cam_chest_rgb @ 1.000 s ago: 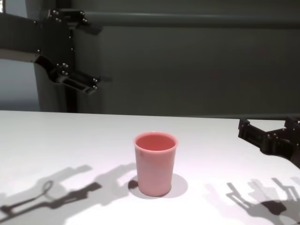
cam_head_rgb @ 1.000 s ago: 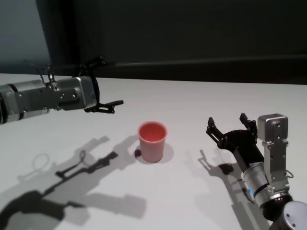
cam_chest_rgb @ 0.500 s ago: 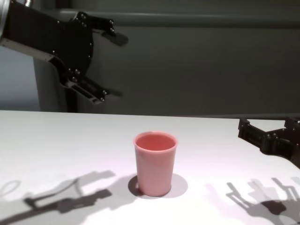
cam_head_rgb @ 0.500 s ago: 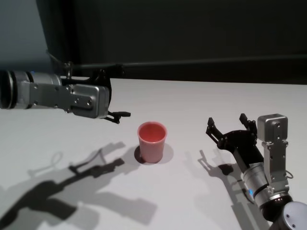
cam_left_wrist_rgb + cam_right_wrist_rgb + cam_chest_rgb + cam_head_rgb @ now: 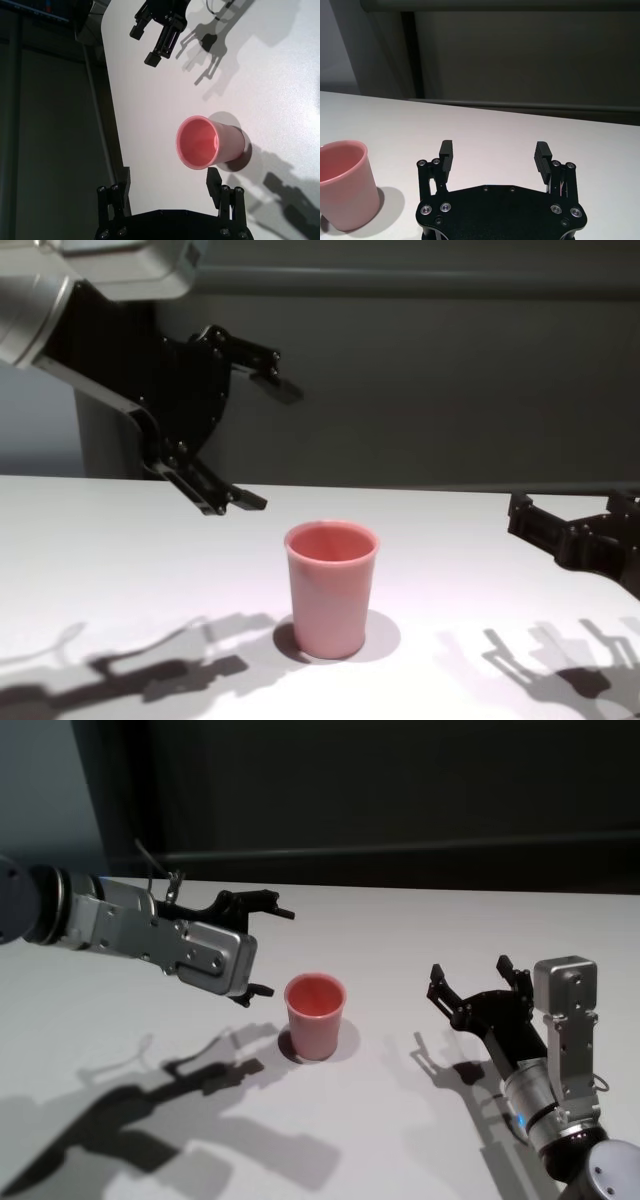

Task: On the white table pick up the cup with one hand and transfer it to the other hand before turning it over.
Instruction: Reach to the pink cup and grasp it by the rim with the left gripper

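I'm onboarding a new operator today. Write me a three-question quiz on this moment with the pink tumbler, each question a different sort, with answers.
1. True or false: the small pink plastic tumbler stands upright on the matte white tabletop.
2. Which gripper is closest to the tumbler? A) left gripper B) right gripper
3. Fill in: the left gripper's fingers are ____ and touch nothing.

Key: 1 true. 2 A; the left gripper is beside the tumbler, off the table, while the right one sits farther away, open. 3 open.
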You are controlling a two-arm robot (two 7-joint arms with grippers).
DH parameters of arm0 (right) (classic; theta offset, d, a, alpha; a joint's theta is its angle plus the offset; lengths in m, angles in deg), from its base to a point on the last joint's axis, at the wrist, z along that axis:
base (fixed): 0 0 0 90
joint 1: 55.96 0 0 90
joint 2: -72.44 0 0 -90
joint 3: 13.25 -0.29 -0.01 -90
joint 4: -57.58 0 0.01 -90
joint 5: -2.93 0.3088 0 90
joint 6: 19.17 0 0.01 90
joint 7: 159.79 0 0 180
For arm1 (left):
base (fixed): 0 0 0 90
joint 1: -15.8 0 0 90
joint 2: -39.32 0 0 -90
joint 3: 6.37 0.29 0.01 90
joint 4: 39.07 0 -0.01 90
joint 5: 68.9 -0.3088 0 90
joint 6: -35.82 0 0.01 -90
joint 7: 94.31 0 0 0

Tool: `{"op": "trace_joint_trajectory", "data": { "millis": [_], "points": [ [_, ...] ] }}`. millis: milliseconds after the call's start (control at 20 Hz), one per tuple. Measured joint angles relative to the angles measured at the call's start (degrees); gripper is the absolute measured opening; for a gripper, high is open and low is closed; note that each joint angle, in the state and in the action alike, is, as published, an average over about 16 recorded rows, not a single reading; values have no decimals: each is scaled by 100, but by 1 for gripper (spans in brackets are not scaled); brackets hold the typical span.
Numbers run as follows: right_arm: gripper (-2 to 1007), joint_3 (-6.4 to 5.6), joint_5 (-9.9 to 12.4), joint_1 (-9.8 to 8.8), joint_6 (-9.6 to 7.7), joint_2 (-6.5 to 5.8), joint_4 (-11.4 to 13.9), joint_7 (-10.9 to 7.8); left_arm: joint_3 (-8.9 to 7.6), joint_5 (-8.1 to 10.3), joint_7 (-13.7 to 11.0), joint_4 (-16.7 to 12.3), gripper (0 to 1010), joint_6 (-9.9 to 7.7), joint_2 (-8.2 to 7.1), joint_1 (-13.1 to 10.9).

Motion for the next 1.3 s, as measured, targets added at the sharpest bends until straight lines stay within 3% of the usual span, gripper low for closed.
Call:
{"op": "trace_joint_trajectory", "data": {
  "millis": [750,1300],
  "points": [
    [1003,0,0,0,0,0,0,0,803,-538,-721,406,1001,157,225,752],
    [1003,0,0,0,0,0,0,0,1311,-790,-1039,887,1001,257,564,1169]
  ]
}}
